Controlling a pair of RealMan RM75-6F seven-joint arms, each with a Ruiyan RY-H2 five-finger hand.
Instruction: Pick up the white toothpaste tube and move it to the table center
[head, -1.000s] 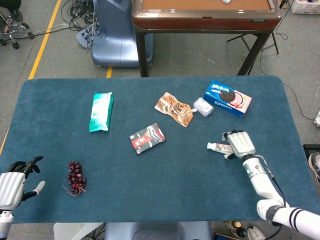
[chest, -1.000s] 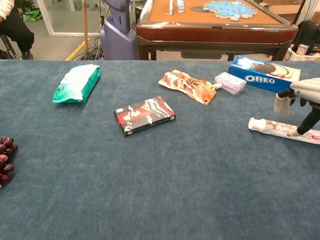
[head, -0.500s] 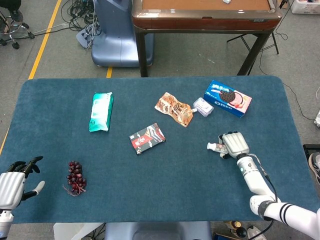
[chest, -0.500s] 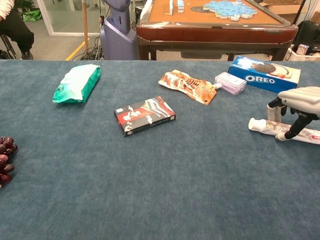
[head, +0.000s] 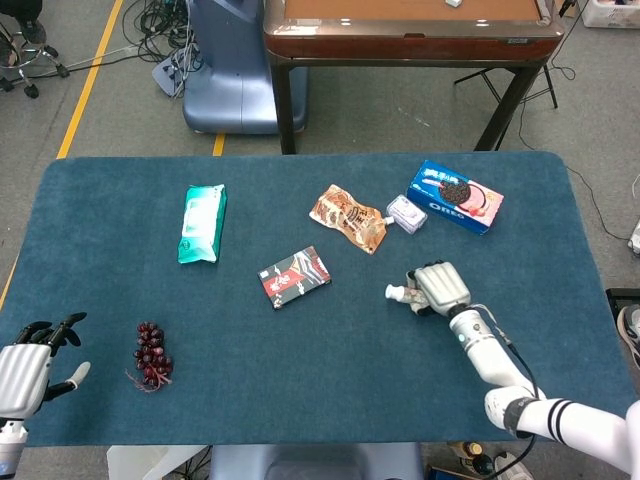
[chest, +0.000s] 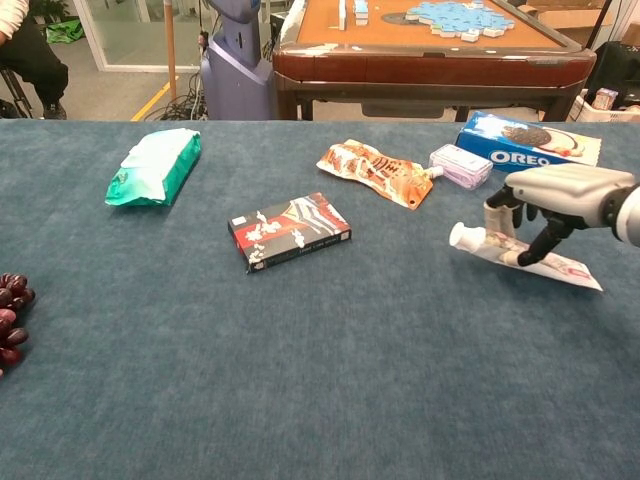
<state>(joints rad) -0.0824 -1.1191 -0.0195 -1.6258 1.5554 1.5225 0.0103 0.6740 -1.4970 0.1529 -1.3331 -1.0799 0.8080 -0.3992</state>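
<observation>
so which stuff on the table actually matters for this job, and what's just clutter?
Job:
- white toothpaste tube, held by the right hand, cap end pointing toward table center

Clutter:
- Oreo box
- small lilac packet
- orange snack pouch
- black and red box
- green wipes pack
- grapes
- left hand, idle, open

Bare cloth lies between toothpaste tube (chest: 520, 254) and black box (chest: 290, 231).

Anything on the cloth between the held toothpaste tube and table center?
Nothing visible. The right hand holds the toothpaste tube, cap pointing left, and bare cloth lies between it and the table center. The black-and-red box sits just left of that line.
</observation>
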